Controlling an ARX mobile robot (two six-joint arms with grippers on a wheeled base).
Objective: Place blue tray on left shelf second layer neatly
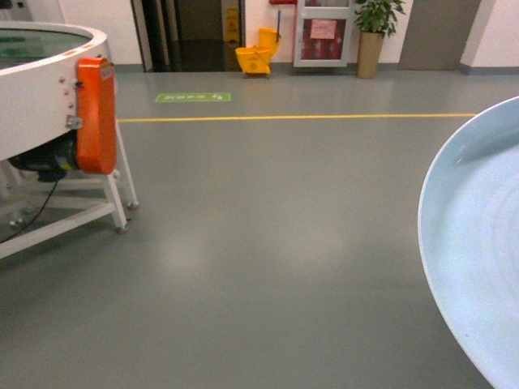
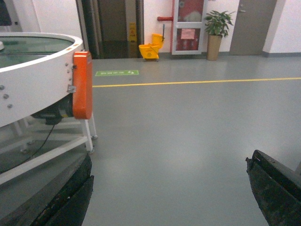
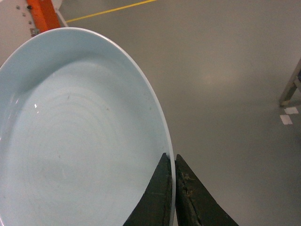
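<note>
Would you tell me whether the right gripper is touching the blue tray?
Touching: the right wrist view shows the right gripper fingers pinching the blue tray rim.

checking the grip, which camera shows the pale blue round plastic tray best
The right wrist view: the pale blue round plastic tray fills most of it, with the right gripper jaws closed on its rim. The head view shows only the tray's left part at the right edge. The left wrist view shows none of it.
</note>
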